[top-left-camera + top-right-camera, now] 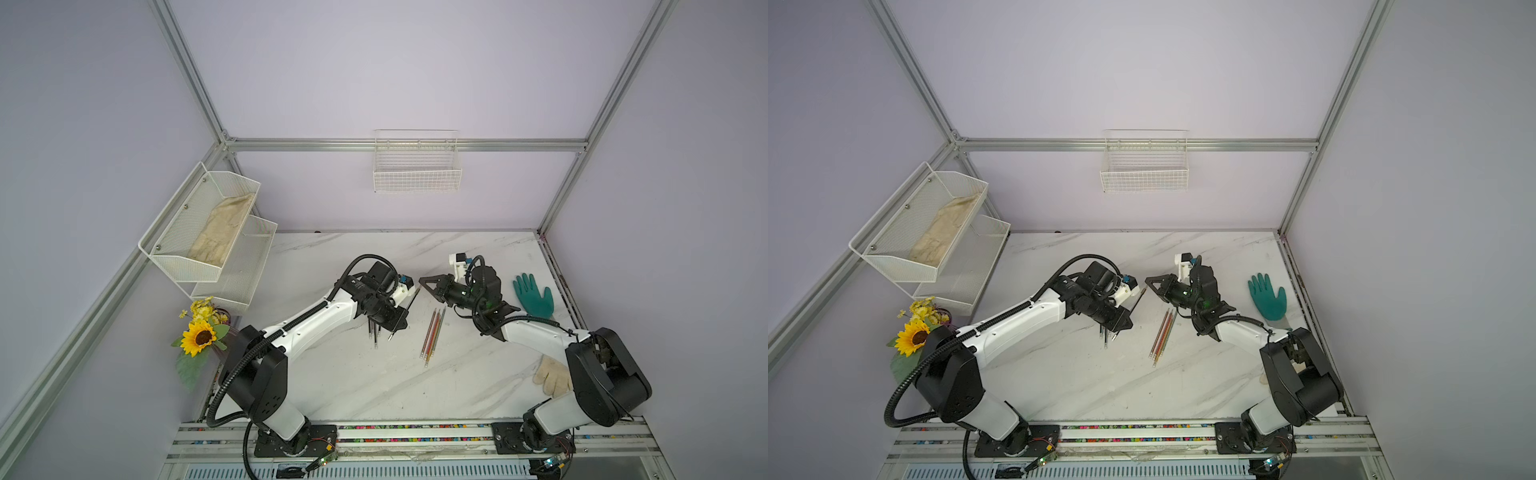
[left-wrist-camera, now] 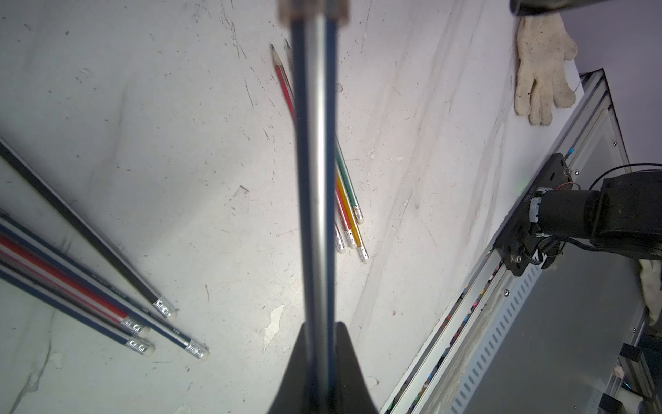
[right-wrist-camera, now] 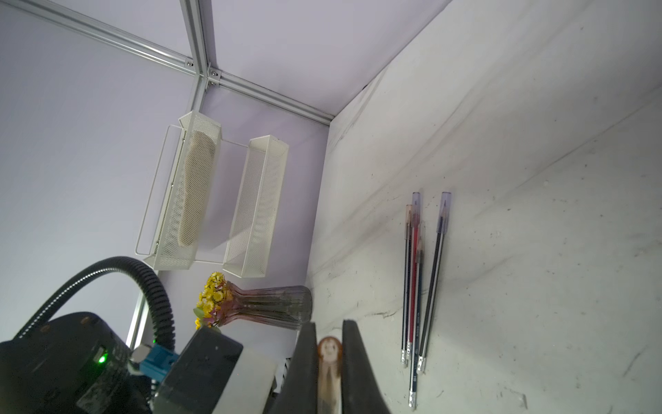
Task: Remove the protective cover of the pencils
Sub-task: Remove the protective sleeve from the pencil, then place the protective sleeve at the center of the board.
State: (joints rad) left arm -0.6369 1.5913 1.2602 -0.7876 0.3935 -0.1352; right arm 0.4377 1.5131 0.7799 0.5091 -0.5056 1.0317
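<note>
— Lavender walls, aluminium frame, a scuffed white marbled table (image 1: 353,395). Why do both arms meet in the air over its middle?

— Because the job takes two. The left end effector (image 1: 399,322) is clamped on the shaft of one dark pencil (image 2: 315,179). It holds the pencil off the table with the point aimed at one o'clock, offering the tip to the other arm.

— And the right end effector (image 3: 329,322)?

— Narrow, pinching the brownish see-through cover (image 3: 329,355) on that tip. From its wrist the cover sits right between the two fingers, touching both as far as I can tell. I reckon one arm anchors while the other pulls along the pencil's length.

— Where are the rest?

— In two lots. The coloured pencils (image 1: 432,336), red, green and yellow, lie side by side at six o'clock from the meeting point. The points that show are bare, so I'd judge those done. The dark bunch (image 3: 415,279) lies at seven o'clock, partly under the left arm, and at least three carry clear caps.

— Set apart on purpose?

— It looks so: finished in one lot, unfinished in the other.

— Any risk?

— The cover is slim and looks slick. A skewed pull could lever the pencil out of line or let the cover slip free. The green glove (image 1: 534,297) at three o'clock and the white glove (image 1: 550,376) at four lie well apart from all this.
</note>
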